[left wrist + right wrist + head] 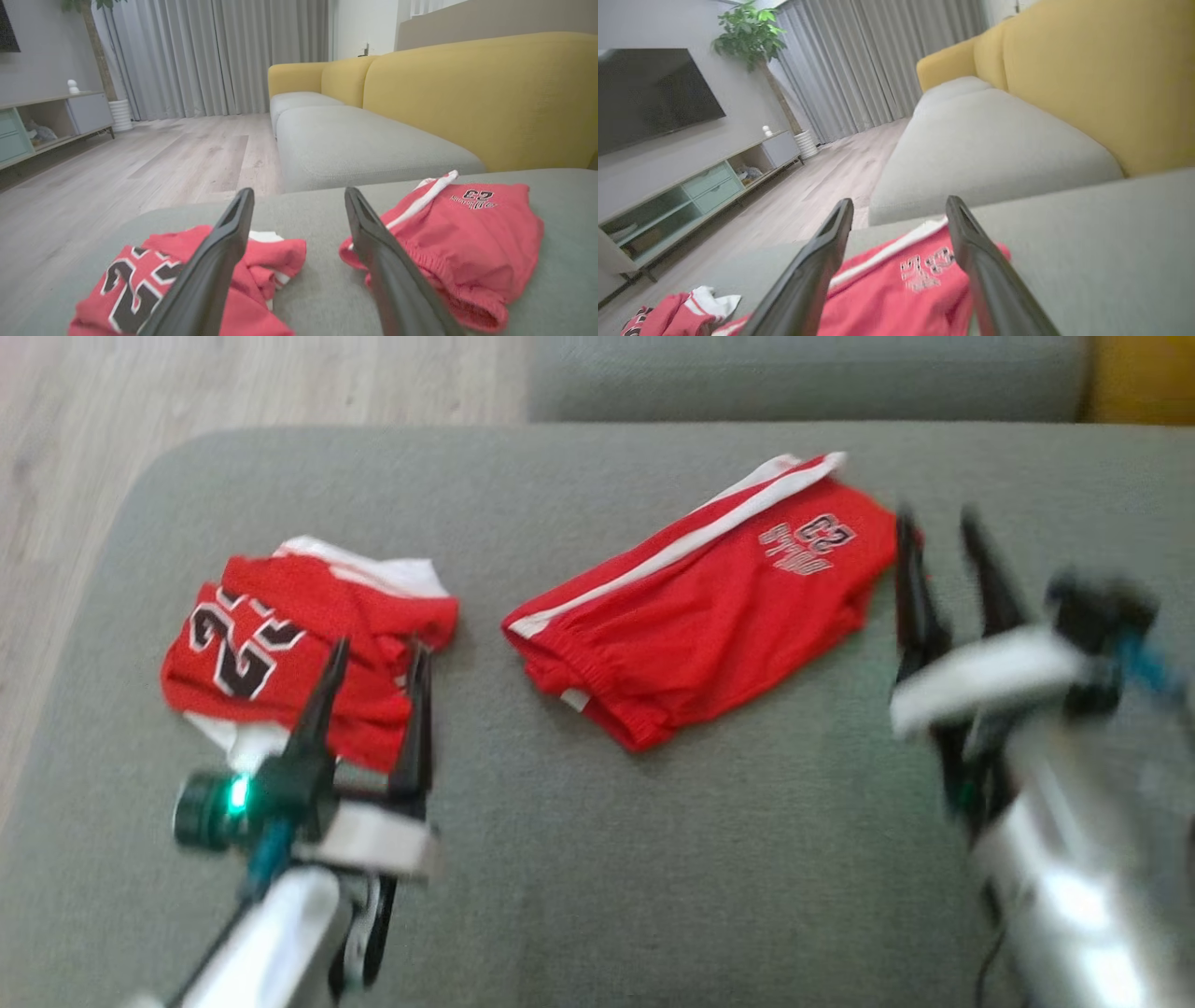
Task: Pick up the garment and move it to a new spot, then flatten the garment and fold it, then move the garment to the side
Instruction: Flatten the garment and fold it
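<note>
Left claw (381, 649) spread above jersey (252, 607); shorts (709, 607) beside on cushion (653, 859).

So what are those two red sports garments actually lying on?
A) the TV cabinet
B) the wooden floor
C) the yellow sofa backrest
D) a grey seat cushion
D: the crumpled red jersey and the folded red shorts both lie on the grey seat cushion, with the wooden floor off beyond its edge.
</note>
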Robot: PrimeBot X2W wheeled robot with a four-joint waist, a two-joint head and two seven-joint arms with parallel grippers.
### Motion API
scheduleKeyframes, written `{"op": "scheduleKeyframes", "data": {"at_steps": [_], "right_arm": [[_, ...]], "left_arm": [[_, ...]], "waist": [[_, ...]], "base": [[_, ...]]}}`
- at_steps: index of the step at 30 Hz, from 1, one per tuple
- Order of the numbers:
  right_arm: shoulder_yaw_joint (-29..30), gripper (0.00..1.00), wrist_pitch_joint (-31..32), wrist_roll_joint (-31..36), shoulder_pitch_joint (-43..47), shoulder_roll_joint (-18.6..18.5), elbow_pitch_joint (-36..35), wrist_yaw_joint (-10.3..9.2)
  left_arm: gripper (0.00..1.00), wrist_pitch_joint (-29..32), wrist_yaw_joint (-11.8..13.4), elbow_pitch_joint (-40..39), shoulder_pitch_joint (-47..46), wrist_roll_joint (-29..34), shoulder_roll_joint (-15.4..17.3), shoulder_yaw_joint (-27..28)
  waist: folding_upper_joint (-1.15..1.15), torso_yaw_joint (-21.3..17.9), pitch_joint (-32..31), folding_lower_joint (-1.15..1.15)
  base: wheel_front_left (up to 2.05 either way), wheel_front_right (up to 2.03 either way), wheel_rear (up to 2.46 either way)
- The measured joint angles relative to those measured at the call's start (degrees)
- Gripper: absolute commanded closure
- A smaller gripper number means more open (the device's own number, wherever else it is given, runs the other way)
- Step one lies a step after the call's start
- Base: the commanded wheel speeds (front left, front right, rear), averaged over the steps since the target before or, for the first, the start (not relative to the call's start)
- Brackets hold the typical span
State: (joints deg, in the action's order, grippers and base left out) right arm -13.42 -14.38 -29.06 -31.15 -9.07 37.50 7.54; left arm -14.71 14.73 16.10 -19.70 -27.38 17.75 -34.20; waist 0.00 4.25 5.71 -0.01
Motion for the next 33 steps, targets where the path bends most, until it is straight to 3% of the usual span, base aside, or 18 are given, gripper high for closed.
{"op": "scheduleKeyframes", "data": {"at_steps": [5, 8, 17, 22, 24, 33], "right_arm": [[4.53, 0.0, 0.0, 2.78, 12.57, 3.47, -4.57, 0.0], [6.12, 0.0, 0.0, 5.23, 18.02, 4.54, -6.89, 0.0], [8.59, 0.0, 0.11, 11.6, 18.59, 5.52, -10.66, 0.0], [12.67, 0.0, 5.34, 15.84, 12.09, 5.57, -9.62, 0.0], [16.88, 0.0, 10.42, 19.96, 2.23, 4.49, -7.05, 0.0], [28.14, 0.0, 21.17, 29.09, -12.91, 2.63, 3.91, 0.0]], "left_arm": [[0.0, 0.01, 0.32, -1.57, 7.53, 1.85, -1.18, 3.26], [0.0, 0.01, -1.03, -1.77, 10.79, 4.01, -2.83, 5.01], [0.0, 0.01, -5.32, -1.63, 11.46, 8.73, -6.08, 8.73], [0.0, 0.01, -7.32, -1.3, 9.4, 10.55, -8.18, 9.81], [0.0, 0.01, -9.45, -0.2, 5.26, 12.24, -9.61, 9.95], [0.0, 0.0, -12.12, 0.54, 0.55, 14.16, -13.29, 10.24]], "waist": [[0.0, -1.84, -1.6, 0.0], [0.0, -2.44, -2.12, 0.0], [0.0, -1.6, 0.0, 0.01], [0.0, -0.67, 3.75, 0.02], [0.0, 0.64, 7.65, 0.03], [0.0, 5.99, 15.01, 0.04]], "base": [[0.0, 0.0, 0.0], [0.0, 0.0, 0.0], [0.0, 0.0, 0.0], [0.0, 0.0, 0.0], [0.0, 0.0, 0.0], [0.0, 0.0, 0.0]]}}
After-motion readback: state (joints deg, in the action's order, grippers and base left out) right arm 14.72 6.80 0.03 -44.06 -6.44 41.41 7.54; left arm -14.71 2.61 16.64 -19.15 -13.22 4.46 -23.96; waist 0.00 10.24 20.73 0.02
